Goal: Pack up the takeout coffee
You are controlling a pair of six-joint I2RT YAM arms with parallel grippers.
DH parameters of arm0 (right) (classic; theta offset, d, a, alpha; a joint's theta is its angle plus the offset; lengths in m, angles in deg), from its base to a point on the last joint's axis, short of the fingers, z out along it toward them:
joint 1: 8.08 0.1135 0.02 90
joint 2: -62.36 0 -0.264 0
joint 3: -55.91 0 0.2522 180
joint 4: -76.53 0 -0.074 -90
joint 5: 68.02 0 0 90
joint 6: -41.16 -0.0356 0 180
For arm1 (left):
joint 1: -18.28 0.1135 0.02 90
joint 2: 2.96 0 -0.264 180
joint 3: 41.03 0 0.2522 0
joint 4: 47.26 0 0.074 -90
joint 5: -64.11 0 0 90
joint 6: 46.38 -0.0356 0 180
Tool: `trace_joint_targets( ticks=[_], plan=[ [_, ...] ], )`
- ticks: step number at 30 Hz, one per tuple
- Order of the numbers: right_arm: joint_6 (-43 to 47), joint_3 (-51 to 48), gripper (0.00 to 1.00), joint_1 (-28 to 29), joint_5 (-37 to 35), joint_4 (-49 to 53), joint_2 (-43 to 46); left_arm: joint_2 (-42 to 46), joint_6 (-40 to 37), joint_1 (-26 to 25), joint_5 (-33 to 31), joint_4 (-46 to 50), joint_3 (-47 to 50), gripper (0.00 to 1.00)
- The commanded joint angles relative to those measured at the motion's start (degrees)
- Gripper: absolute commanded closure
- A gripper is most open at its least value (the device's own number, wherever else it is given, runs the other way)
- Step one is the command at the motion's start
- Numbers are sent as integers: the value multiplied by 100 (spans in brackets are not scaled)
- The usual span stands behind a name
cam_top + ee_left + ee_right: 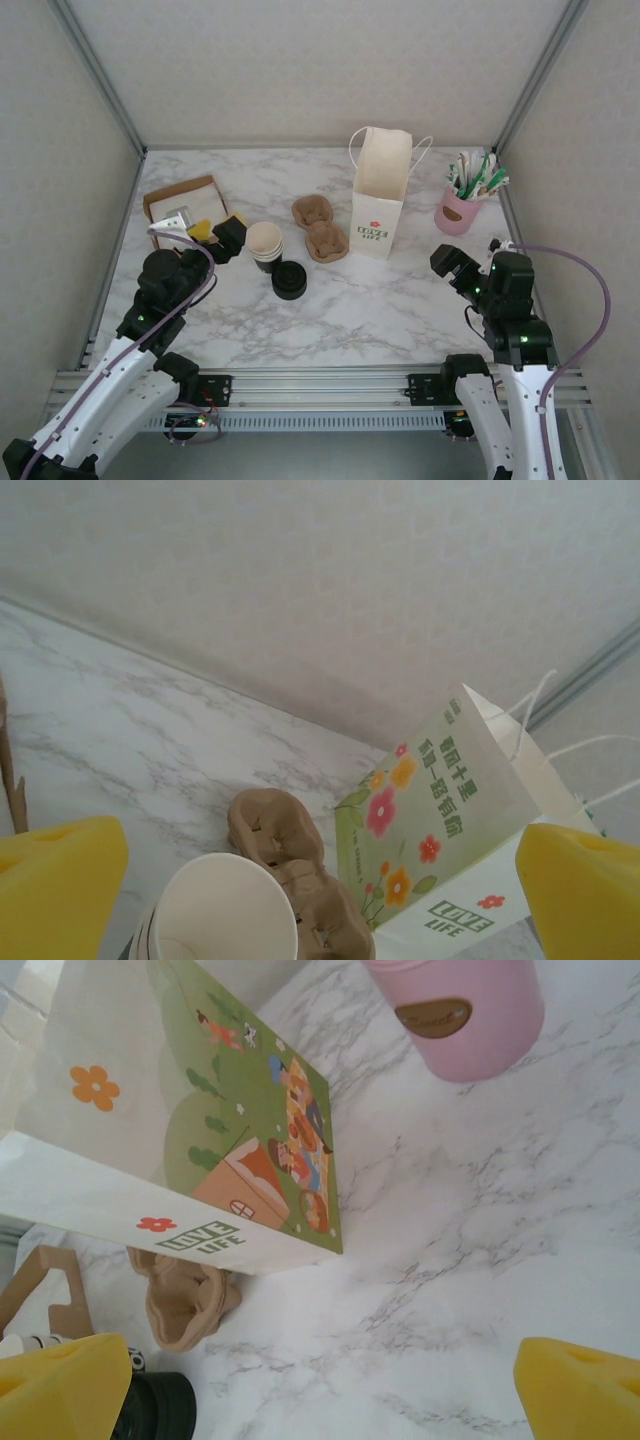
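Left gripper [220,236], jaws spread wide and holding nothing, hovers over the left part of the marble table [380,310], just beside an open cup [265,240] with a cream-white interior. Its yellow pads [60,885] stand at the two edges of the left wrist view, with the cup mouth low between them. Right gripper [450,264], likewise wide and empty, hangs near the right edge of the table, in front of a pink cup [459,212] stuffed with green and white packets. A short stack of round black cup lids stands upright on the table just in front of the open cup, near the left gripper and well apart from the right one, touched by neither. A tall white paper bag [378,195] stands upright and open-topped at centre, beyond and to the right of the lids. One brown pulp cup carrier lies between the open cup and the bag. A shallow cardboard tray [160,195] sits at the far left.
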Motion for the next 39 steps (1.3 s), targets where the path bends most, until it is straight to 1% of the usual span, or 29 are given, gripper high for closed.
trace_joint_targets(
  ticks=[1, 2, 6, 9, 14, 19, 22, 24, 26, 28, 29, 31, 34, 36, 39],
  plan=[
    [-122, 88, 1, 34, 167, -132, -83, 11, 435, 0, -183, 95, -154, 0],
    [-88, 64, 1, 33, 216, -185, -86, -34, 491, 9, -124, 52, -169, 0],
    [176, -35, 1, 34, 795, -509, -167, -392, 636, 9, 291, -119, -309, 0],
    [284, 29, 1, 34, 935, -478, -420, -787, 684, 9, 664, -129, -466, 1],
    [337, 12, 1, 31, 1151, -536, -755, -1624, 659, -9, 1460, -106, -866, 0],
    [366, -26, 1, 33, 1472, -548, -1056, -2239, 625, -74, 1864, -57, -1314, 1],
    [336, -119, 1, 69, 1555, -567, -1155, -2669, 572, -130, 1987, -22, -1596, 8],
    [329, -185, 1, 149, 1538, -581, -1198, -3011, 565, -156, 2122, -11, -1799, 15],
    [348, -220, 1, 294, 1492, -584, -1269, -3439, 562, -211, 2226, 56, -2083, 26],
    [368, -209, 1, 510, 1337, -551, -1334, -3817, 559, -305, 2327, 45, -2332, 33],
    [388, -187, 2, 629, 1207, -519, -1374, -4010, 554, -354, 2357, 49, -2470, 38],
    [453, -152, 5, 801, 1043, -485, -1425, -4351, 529, -435, 2399, 73, -2734, 45],
    [461, -164, 8, 956, 772, -410, -1439, -4839, 502, -491, 2479, 113, -3116, 57],
    [479, -165, 10, 989, 643, -358, -1450, -5132, 492, -522, 2547, 95, -3325, 62],
    [527, -176, 12, 993, 551, -311, -1485, -5551, 514, -595, 2633, 60, -3629, 63]
  ],
)
